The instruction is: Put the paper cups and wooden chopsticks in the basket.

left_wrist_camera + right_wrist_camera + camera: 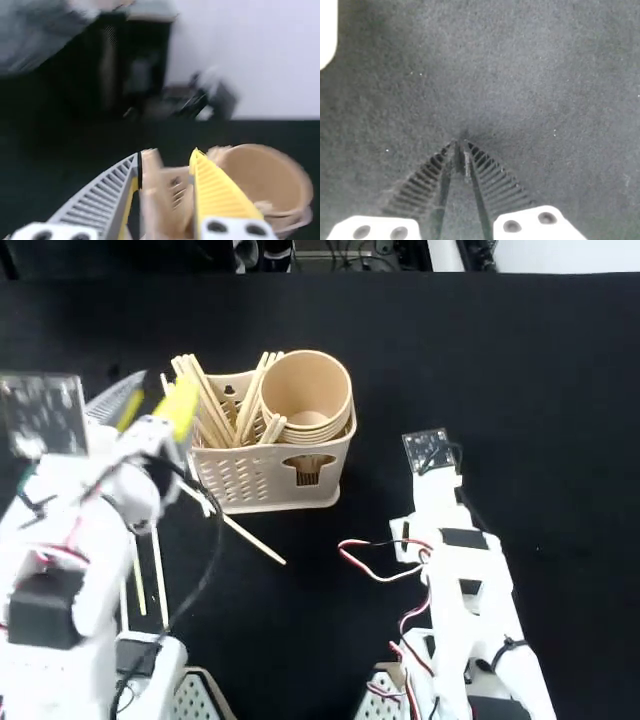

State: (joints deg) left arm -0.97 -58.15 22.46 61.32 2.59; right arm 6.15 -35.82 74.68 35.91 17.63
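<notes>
Left gripper point(166, 153) parted above basket point(262, 482) edge, beside chopsticks point(205, 400) and paper cups point(305, 390), right gripper point(460, 146) closed, empty, well apart

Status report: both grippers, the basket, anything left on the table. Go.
Left gripper open at basket edge. Right gripper shut, tips on table. Paper cups in basket. Loose chopsticks on table in front of basket.

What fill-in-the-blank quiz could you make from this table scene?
The tan paper cups are stacked ____ the cream perforated plastic basket.
One thin wooden chopstick lies on the black table, ____ the basket.
The left gripper has its yellow and grey fingers ____.
The right gripper has its fingers ____.
Missing words: inside; outside; open; shut.
</notes>
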